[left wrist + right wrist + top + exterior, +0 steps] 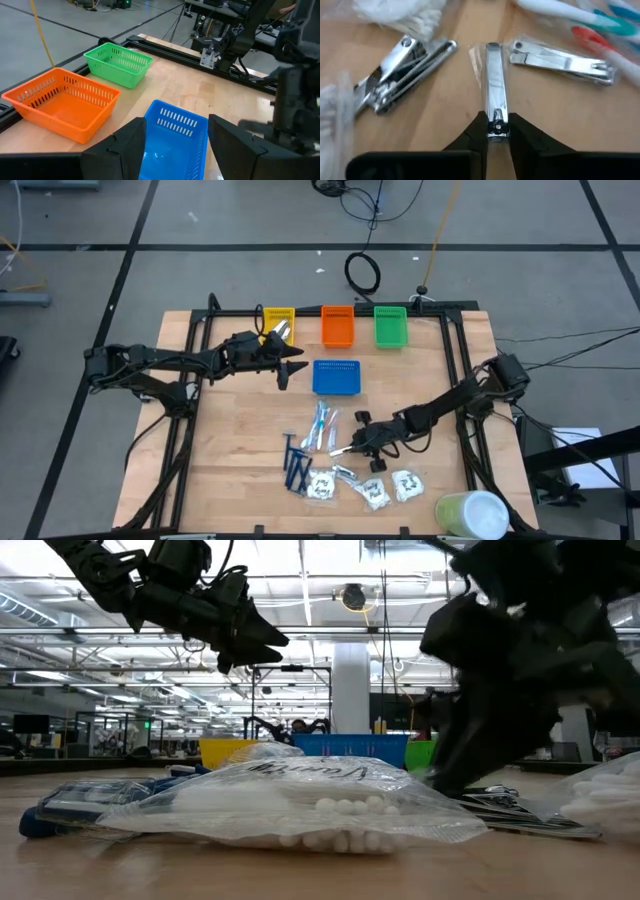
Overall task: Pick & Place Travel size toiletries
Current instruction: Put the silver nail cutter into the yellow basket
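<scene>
Wooden counter [240, 440], near edge: my right end effector [495, 131] pinches a nail clipper [493, 75]; grasp step in hand, next requiring a lift; left end effector [175, 145] spread.

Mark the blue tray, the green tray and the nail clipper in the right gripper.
blue tray [336, 388], high view, near rim.
green tray [134, 76], left wrist view, front wall.
nail clipper [493, 80], right wrist view, mid lever, ahead of the right gripper [495, 131].

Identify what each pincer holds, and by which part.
The right pincer grips a nail clipper by one end, on the table. The left pincer holds nothing.
</scene>
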Tool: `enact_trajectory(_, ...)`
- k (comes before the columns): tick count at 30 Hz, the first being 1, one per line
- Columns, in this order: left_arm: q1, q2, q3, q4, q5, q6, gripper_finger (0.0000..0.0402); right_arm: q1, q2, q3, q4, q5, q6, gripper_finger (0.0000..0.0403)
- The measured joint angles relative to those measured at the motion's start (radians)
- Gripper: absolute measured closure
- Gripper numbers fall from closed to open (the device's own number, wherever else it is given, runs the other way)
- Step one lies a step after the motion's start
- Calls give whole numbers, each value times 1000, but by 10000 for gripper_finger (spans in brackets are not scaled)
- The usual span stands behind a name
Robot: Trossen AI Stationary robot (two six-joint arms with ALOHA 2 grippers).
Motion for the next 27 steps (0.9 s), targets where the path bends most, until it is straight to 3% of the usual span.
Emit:
enact_trajectory(6,0,0,0,0,0,0,190,-11,-229,1,-182,86,-26,362)
enact_trajectory(10,-5,0,0,0,0,0,190,-19,-386,-31,-170,172,-106,362)
enact_trajectory(13,-19,0,0,7,0,0,190,-50,-471,-114,-17,193,-169,362)
enact_trajectory(16,-39,0,-1,32,0,24,190,-104,-517,-227,271,186,-220,362)
enact_trajectory(18,-52,0,-1,73,0,33,190,-144,-520,-286,444,181,-223,362)
enact_trajectory(22,-87,16,-1,197,-2,60,190,-189,-508,-344,612,178,-213,362)
enact_trajectory(27,-169,68,-1,345,0,225,190,-189,-459,-367,903,25,-221,362)
